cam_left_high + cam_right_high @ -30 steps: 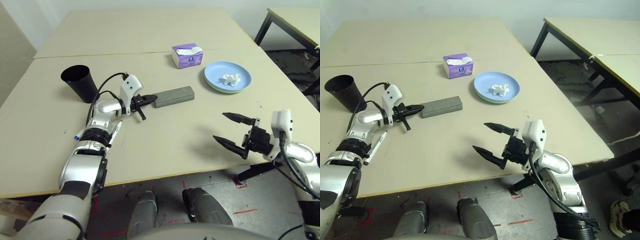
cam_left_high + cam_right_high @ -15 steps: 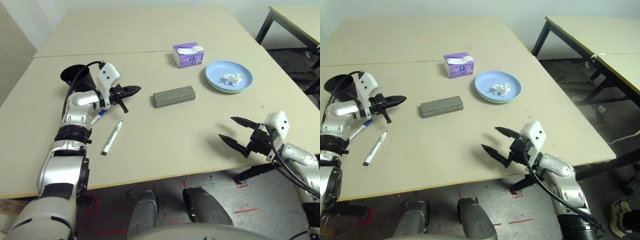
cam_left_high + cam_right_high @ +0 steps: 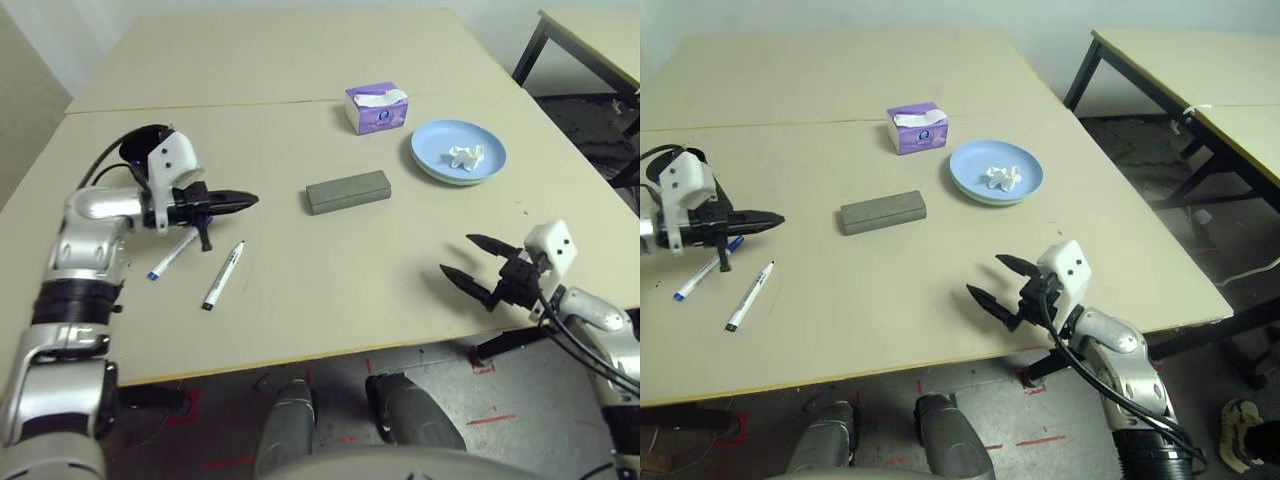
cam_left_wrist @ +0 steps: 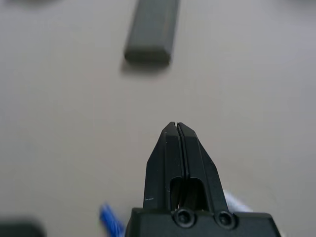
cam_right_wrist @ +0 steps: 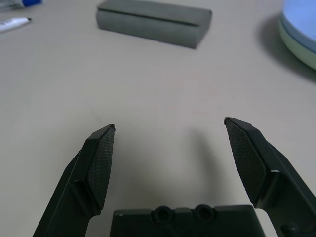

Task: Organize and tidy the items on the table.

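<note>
Left gripper hangs pinched shut and empty above two marker pens; right gripper, fingers spread wide, hovers near the table's edge.

— What else do I have out there?

— I see a purple tissue box, upright, white tissue poking from its top.

— Anything around it?

— A second table with dark legs stands well right of the box. Below that, I see grey floor with red tape marks.
</note>
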Available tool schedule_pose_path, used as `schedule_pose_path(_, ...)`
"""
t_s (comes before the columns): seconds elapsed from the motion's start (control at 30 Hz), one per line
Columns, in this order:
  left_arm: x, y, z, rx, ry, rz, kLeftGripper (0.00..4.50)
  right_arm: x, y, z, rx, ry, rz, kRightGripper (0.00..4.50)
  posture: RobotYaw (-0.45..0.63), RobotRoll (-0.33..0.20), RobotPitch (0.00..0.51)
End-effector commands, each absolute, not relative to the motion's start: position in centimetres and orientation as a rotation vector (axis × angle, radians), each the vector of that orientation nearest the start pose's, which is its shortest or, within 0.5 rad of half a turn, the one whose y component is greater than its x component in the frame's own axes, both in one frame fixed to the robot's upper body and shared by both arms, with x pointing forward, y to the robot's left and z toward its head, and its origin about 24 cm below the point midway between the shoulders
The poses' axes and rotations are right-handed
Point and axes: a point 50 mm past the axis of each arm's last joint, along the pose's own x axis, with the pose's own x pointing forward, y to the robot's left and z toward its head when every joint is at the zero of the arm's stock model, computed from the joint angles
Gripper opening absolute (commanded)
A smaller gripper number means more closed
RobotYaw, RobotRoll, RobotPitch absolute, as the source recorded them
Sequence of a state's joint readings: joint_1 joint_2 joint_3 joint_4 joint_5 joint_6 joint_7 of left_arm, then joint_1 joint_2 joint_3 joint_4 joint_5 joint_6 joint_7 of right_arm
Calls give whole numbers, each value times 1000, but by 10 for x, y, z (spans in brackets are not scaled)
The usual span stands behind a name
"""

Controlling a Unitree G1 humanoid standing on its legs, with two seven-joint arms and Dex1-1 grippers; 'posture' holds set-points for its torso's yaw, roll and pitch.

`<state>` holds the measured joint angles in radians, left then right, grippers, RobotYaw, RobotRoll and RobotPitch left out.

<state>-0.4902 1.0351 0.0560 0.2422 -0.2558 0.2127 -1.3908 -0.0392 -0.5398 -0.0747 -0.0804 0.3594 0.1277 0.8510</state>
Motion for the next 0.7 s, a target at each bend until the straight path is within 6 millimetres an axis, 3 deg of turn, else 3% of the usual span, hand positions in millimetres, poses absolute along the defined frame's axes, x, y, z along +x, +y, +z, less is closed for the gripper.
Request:
schedule_pose_path(0.03, 269, 298, 221, 643, 470, -1017, 425, 250, -207, 91, -184, 52, 862, 4500, -64, 0, 137)
schedule_pose_path(0.2, 259, 285, 247, 506, 625, -945, 1922, 260, -194, 96, -174, 22, 914, 4500, -41, 0, 150)
schedule_pose_path(0.43, 232, 253, 250, 364, 957, -917, 4284, 261, -181, 93, -163, 23, 968, 4500, -46, 0, 160)
schedule_pose_path(0.47, 230, 250, 249, 347, 991, -902, 4482, 260, -180, 92, -161, 24, 972, 4500, -45, 0, 160)
schedule_pose_path(0.7, 231, 243, 232, 217, 1173, -795, 4482, 258, -178, 92, -155, 18, 972, 4500, -91, 0, 155)
